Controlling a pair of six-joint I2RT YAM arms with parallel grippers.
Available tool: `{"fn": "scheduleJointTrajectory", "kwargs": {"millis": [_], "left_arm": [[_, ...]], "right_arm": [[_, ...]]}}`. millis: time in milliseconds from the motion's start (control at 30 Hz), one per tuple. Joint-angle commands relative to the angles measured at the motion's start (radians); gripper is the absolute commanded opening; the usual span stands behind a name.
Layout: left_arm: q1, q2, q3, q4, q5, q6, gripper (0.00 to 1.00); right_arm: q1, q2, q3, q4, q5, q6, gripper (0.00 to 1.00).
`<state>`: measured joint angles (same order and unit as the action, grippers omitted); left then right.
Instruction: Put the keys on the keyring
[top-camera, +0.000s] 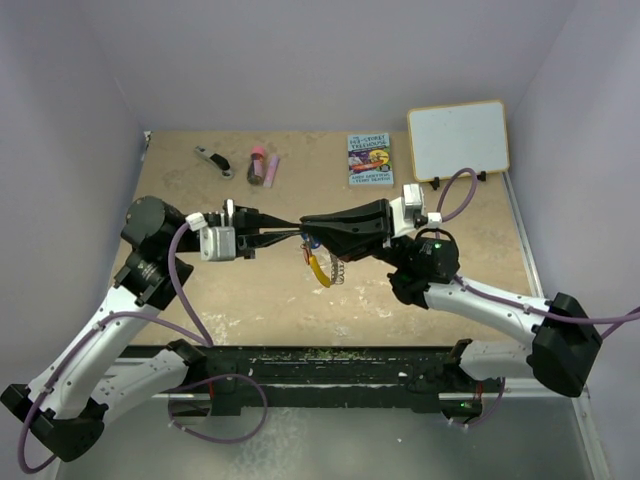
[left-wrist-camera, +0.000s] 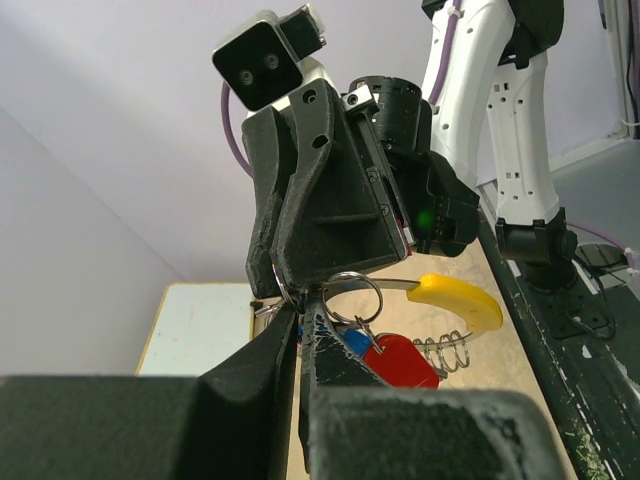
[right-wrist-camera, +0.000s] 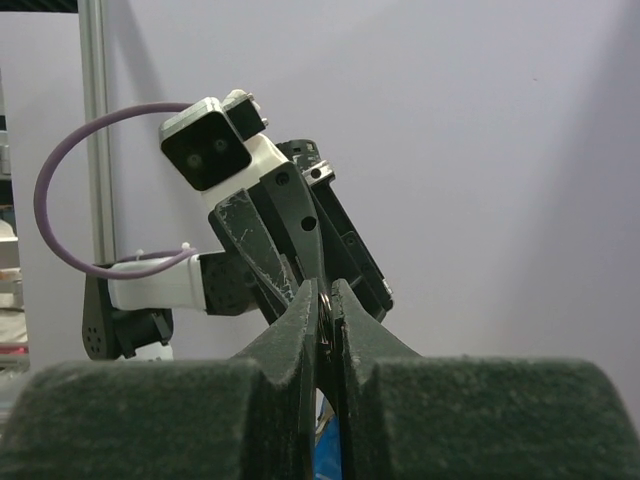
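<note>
**Pincers meet tip to tip above the bench, keyring between them**

The left pincer (left-wrist-camera: 301, 322) and the right pincer (right-wrist-camera: 324, 296) face each other nose to nose above the middle of the bench (top-camera: 250, 300). The left one is closed to a thin slit; whether it nips anything I cannot tell. The right one is closed narrow on a thin silvery wire of the keyring (top-camera: 322, 268).

The keyring is off the bench and hangs from the meeting point. Its yellow part curves down and its coiled metal part lies just beside that.

In the left wrist view the red key (left-wrist-camera: 400, 360) and the blue key (left-wrist-camera: 355, 343) hang touching each other, under a small silver loop and beside the coil. Whether they are threaded on is unclear.

A book (top-camera: 370, 160) lies flat near the far edge, well apart from the pincers.
</note>
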<state>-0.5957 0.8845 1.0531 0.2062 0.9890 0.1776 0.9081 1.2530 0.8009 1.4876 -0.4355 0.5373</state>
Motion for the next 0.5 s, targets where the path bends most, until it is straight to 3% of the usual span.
{"fn": "scheduleJointTrajectory", "kwargs": {"millis": [0, 467], "left_arm": [[-0.006, 0.011, 0.073, -0.075, 0.066, 0.091, 0.03], [-0.002, 0.039, 0.168, -0.260, 0.089, 0.227, 0.03]], "right_arm": [[0.009, -0.013, 0.033, -0.060, -0.007, -0.024, 0.08], [0.010, -0.051, 0.003, -0.136, 0.005, -0.036, 0.09]]}}
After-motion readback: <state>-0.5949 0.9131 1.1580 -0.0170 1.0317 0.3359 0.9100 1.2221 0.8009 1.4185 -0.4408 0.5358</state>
